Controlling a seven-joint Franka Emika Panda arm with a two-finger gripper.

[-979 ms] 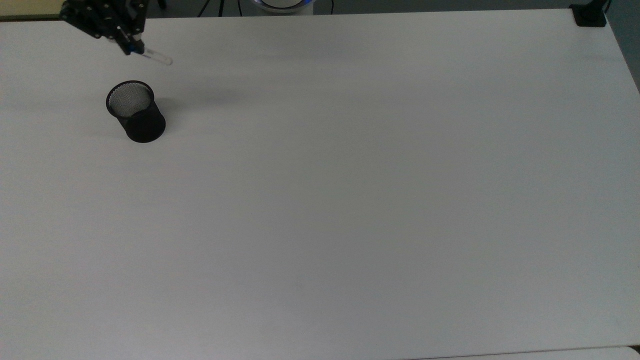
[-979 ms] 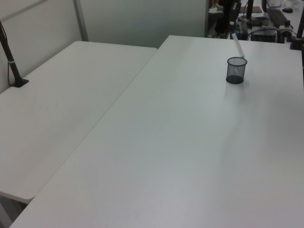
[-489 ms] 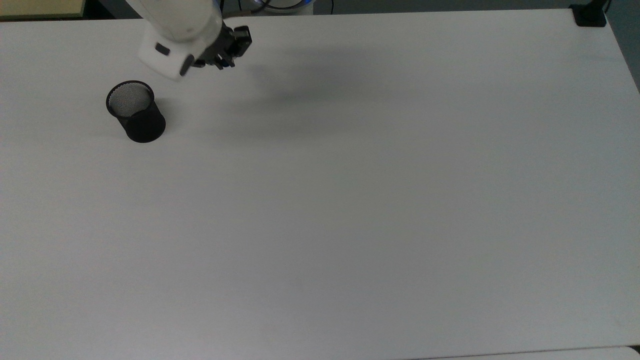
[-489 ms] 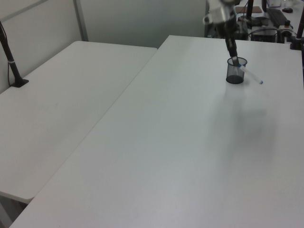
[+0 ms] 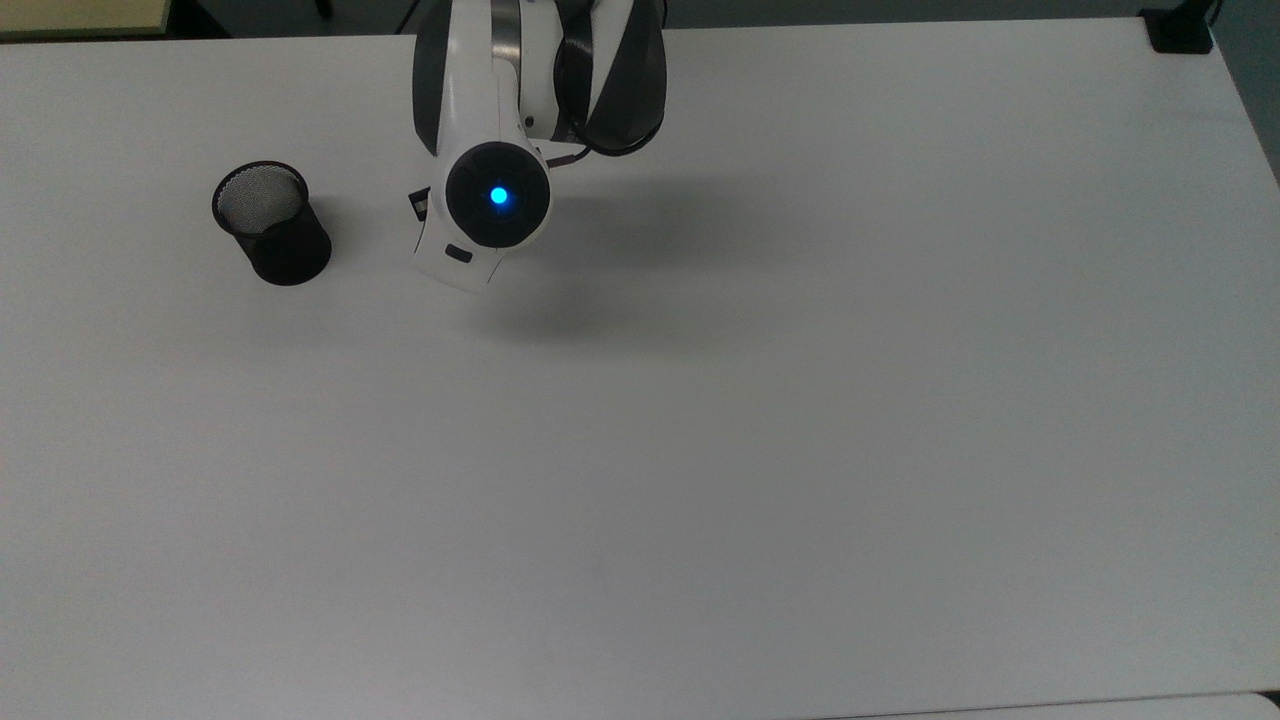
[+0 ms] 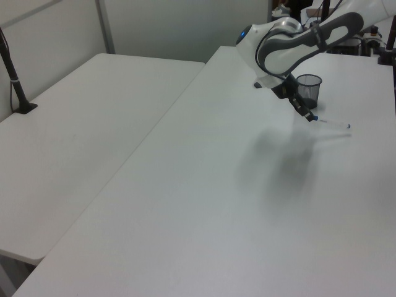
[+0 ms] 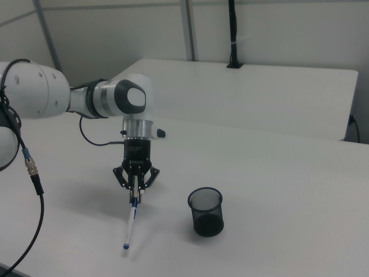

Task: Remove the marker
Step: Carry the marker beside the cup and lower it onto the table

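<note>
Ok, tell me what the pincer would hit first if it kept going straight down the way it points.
Likely the white table itself. The pincer points down, holding the marker by its capped end, and the marker's far tip looks at or near the tabletop; the mesh cup stands off to the side.

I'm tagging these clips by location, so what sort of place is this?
Probably a robotics lab or office workspace: plain white folding tables pushed together, grey partition walls, a black camera post clamped to a table edge, and a white robot arm holding a white blue-capped marker near a black mesh pen cup.
</note>
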